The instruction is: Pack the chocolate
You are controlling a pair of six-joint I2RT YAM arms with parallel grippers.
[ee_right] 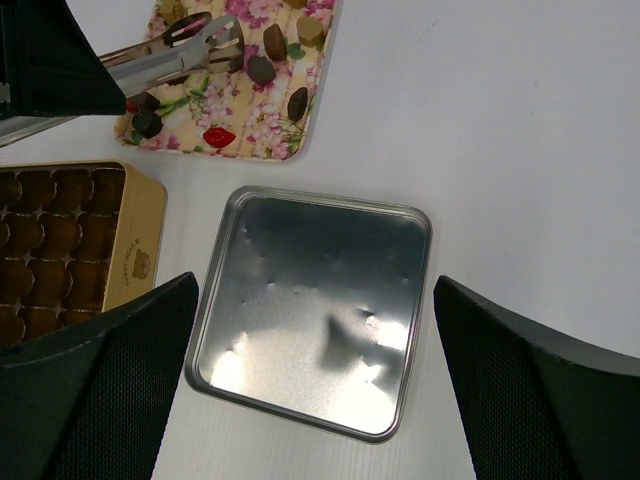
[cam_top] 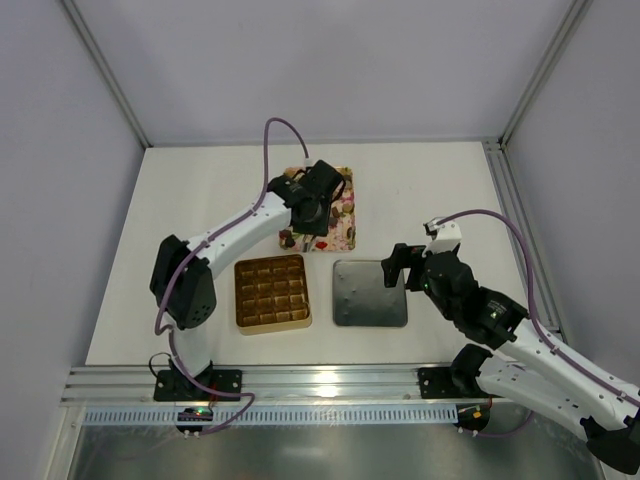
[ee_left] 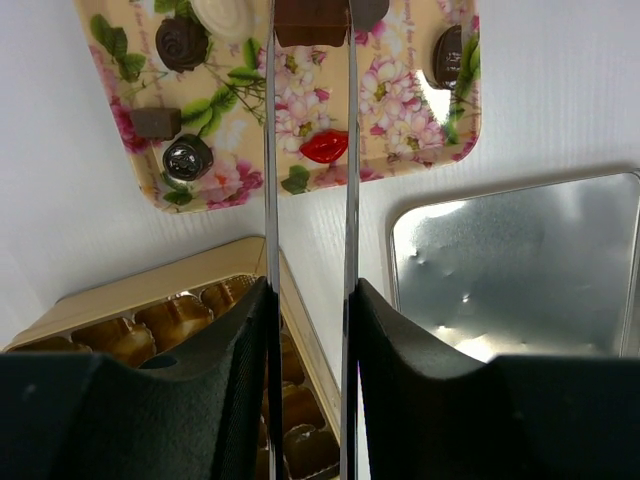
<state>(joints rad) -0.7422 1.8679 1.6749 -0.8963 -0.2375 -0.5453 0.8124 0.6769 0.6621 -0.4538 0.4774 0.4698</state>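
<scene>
The left gripper [ee_left: 308, 330] squeezes slim metal tongs [ee_left: 270, 150] nearly closed on a small brown square chocolate [ee_left: 310, 22], over the pink-floral rectangular tray [ee_left: 400, 110] beyond the square gold box [ee_left: 130, 285]. The box lies back along the tongs' long axis, nearest the left arm. The right gripper [ee_right: 320, 380] gapes wide, empty.

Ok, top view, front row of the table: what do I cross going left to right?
Gold box → silver lid → right claw, over the lid's right edge. Floral tray sits farther back, overlapping both, so skipped.
</scene>
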